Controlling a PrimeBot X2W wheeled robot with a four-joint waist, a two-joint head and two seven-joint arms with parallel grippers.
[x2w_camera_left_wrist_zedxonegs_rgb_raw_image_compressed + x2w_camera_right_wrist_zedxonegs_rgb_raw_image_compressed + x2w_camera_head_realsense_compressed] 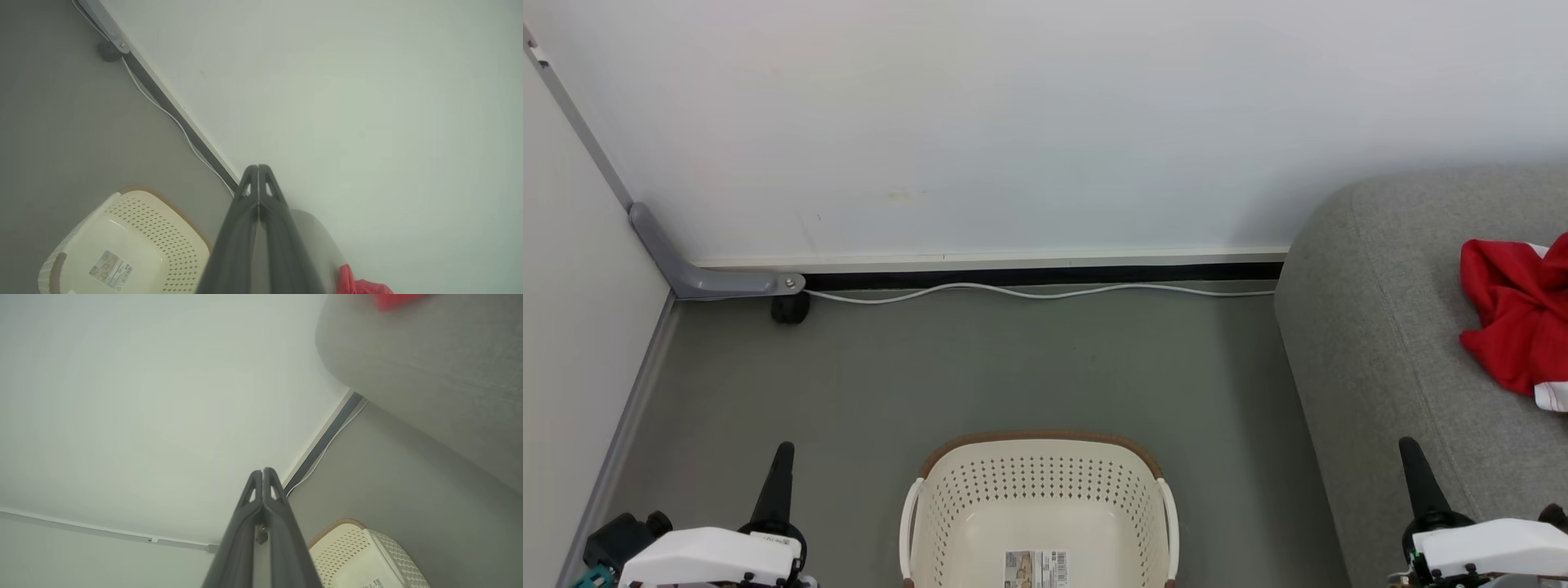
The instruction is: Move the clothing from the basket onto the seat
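The cream-white perforated basket point(1037, 490) stands on the floor at the bottom centre of the head view, holding nothing but a label point(1036, 569) on its floor; it appears too as the basket point(135, 241) and the basket point(359, 559). Red clothing point(1515, 318) with a white edge lies on the grey seat point(1388, 351) at the right. A red corner of clothing point(359, 283) shows on the seat point(314, 232), and a blurred red patch of clothing point(394, 300) lies on the seat point(429, 367). My left gripper point(783, 451) point(258, 167) and right gripper point(1407, 445) point(262, 471) are both shut and hold nothing, one on each side of the basket.
A white wall point(1013, 122) runs behind, with a dark baseboard gap and a white cable point(1029, 291) along the floor. A grey bracket point(703, 278) and a black caster point(790, 309) sit in the left corner. Grey floor point(1013, 367) lies between basket and wall.
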